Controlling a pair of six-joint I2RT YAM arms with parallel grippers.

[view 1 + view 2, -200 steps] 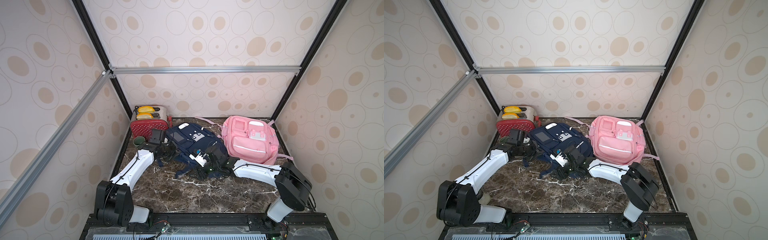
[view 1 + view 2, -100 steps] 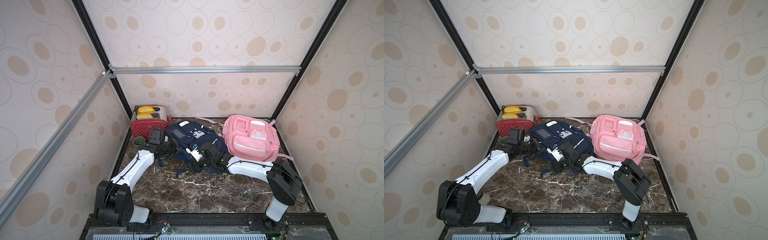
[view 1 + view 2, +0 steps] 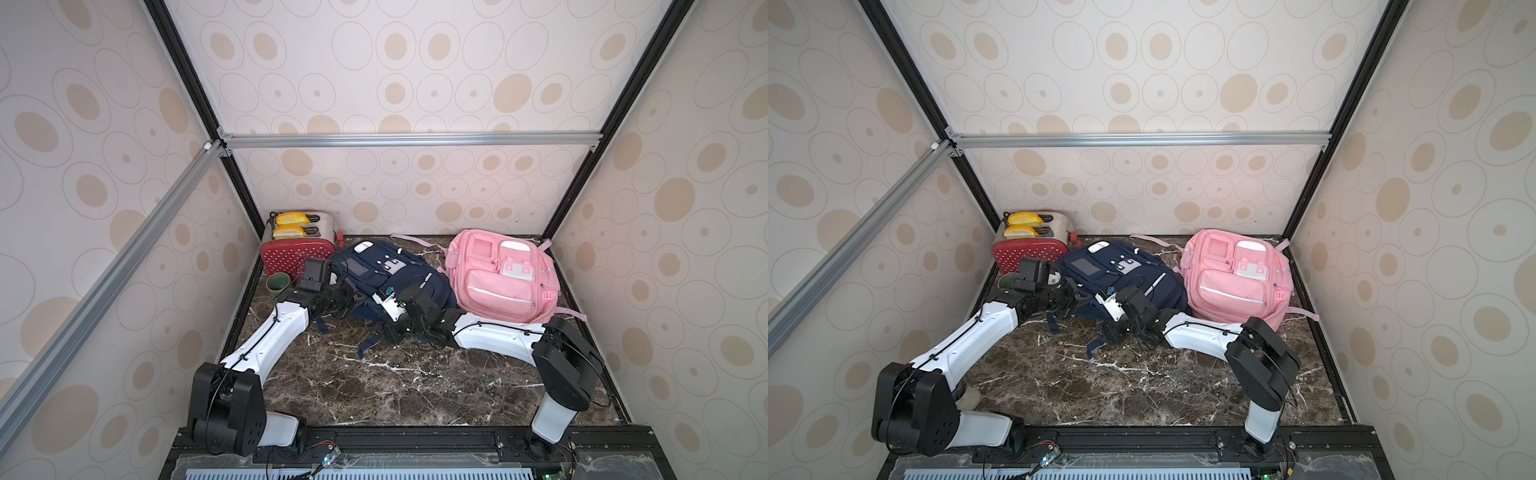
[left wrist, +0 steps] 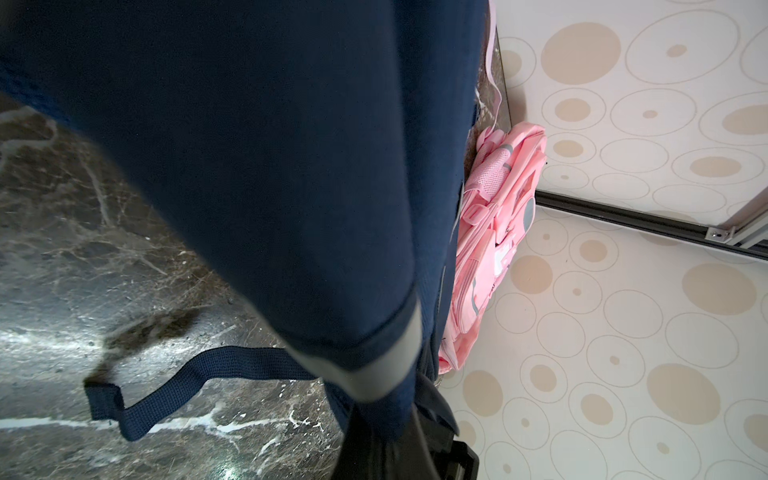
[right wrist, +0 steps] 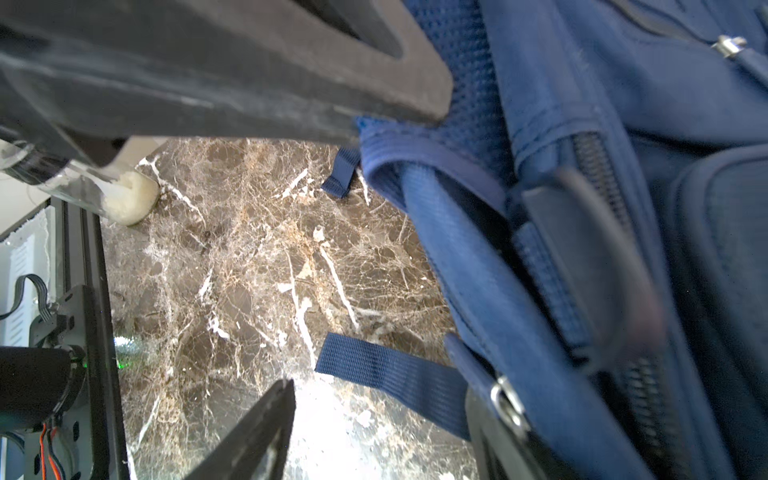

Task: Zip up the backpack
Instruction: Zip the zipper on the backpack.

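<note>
A red toaster point(image 3: 297, 251) with two yellow slices in its slots stands in the far left corner of the marble counter point(image 3: 374, 386). A green cup point(image 3: 277, 285) sits just in front of it.

Next comes the left pincer point(image 3: 349, 299), reaching in low from the left at the near left edge of the navy backpack point(image 3: 386, 270). It is clamped tight on a fold of that bag's fabric. In the left wrist view the dark cloth point(image 4: 270, 166) fills most of the frame and narrows down into the pincer at the bottom. A loose strap point(image 4: 199, 374) trails from it over the marble.

The navy backpack lies flat, front side up, in the middle of the counter toward the back. It is between the toaster and a pink backpack point(image 3: 503, 274).

The right pincer point(image 3: 386, 330) is at the navy bag's near edge, low over the counter. Its jaws are spread wide with nothing held between them. The right wrist view shows a navy strap over the marble in the gap point(image 5: 365, 241), with the bag's edge just beside the right-hand finger point(image 5: 249, 62). A zipper point(image 5: 598, 178) runs along the bag there. The view is too blurred to tell whether it is done up.

The pink backpack lies flat at the far right, just beside the navy one.
</note>
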